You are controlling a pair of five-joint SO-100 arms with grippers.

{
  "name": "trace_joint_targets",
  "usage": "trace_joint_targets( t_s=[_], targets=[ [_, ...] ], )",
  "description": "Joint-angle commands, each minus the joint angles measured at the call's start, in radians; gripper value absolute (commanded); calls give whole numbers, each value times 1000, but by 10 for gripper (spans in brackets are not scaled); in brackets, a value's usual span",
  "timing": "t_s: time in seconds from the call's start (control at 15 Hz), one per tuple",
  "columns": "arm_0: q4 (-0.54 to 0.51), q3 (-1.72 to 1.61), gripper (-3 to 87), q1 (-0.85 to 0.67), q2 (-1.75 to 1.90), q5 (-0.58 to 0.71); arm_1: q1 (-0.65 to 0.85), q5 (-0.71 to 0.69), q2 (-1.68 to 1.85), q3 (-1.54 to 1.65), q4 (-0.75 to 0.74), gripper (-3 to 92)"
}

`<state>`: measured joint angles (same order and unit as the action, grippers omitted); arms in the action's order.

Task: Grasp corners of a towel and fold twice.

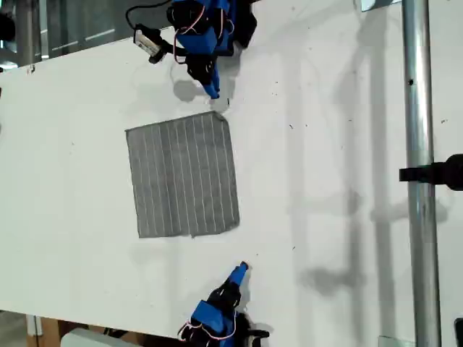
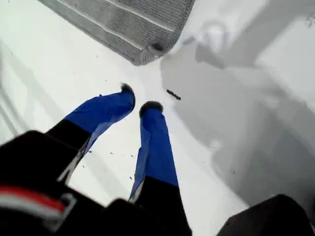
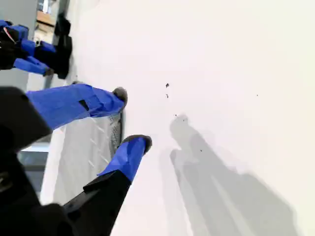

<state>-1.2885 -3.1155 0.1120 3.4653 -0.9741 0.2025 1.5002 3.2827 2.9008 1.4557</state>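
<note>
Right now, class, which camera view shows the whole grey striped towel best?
The exterior view: the towel lies flat with all four corners visible. The first wrist view shows only one corner; the second wrist view shows a strip behind the hand.

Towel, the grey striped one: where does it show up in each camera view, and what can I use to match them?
Exterior view: the towel lies flat, centre-left in the picture, between the two arms.
First wrist view: only one corner shows, just beyond my first pincer.
Second wrist view: a strip of the towel shows between the fingers of my second pincer.
Shared landmark: its thin white stripes.
</note>
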Motion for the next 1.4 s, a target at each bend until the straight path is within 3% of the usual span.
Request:
trace_joint_targets(
  t_s=[0.0, 0.47, 0.73, 1.0, 1.33],
  targets=[
    [-2, -5, -28, -307, 5, -436, -18, -29, 11, -37, -14, -2],
    [-2, -5, -29, -310, 5, -434, -15, -31, 11, -38, -23, -2],
    [-2, -5, -29, -308, 5, -433, -20, -115, -95, -160, -66, -3],
    [-2, -5, -29, -310, 5, -430, 52, -402, -696, -592, -124, -3],
    [-2, -5, -29, -304, 5, -426, 114, -788, -1189, -1077, -18, -3]
  ],
)
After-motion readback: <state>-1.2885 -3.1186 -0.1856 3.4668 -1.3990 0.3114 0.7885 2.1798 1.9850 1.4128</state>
